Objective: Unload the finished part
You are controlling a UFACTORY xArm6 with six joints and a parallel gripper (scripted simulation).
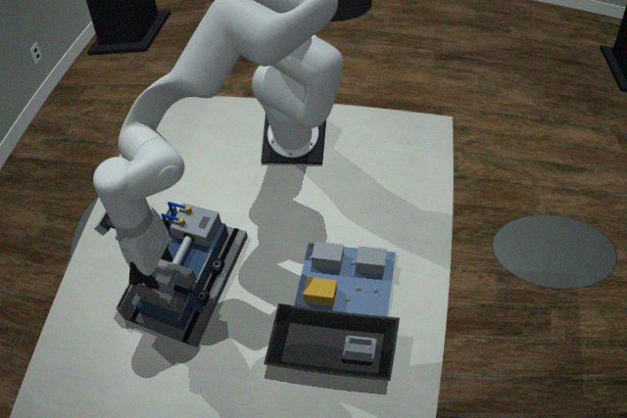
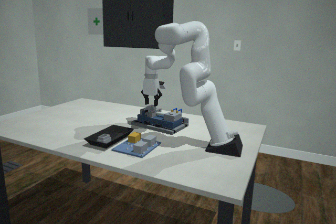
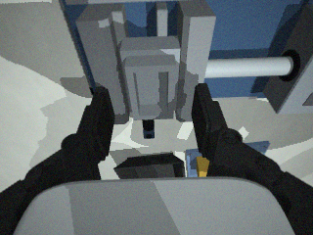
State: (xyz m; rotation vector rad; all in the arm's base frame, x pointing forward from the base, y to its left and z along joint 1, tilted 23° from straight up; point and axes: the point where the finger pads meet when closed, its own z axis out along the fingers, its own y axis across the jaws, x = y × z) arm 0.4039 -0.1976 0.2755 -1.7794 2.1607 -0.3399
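Note:
The blue and grey vise stands at the left of the white table; it also shows in the exterior view [image 2: 161, 119]. The finished grey part [image 3: 149, 85] sits upright between the vise jaws, seen from above in the wrist view. My gripper [image 3: 152, 100] is open and empty, with its black fingers on either side of the jaws, a little above the part. In the exterior and top views the gripper [image 2: 151, 100] hangs straight over the vise's jaw end [image 1: 144, 276]. The black outfeed tray [image 1: 331, 348] lies at the front right of the vise.
A grey pocketed part [image 1: 360, 348] lies in the tray's right half. A blue fixture plate [image 1: 347, 279] behind the tray carries a yellow block [image 1: 319, 291] and two grey blocks [image 1: 326, 256]. The vise's screw and blue-handled end [image 1: 176, 210] lie toward the arm's base.

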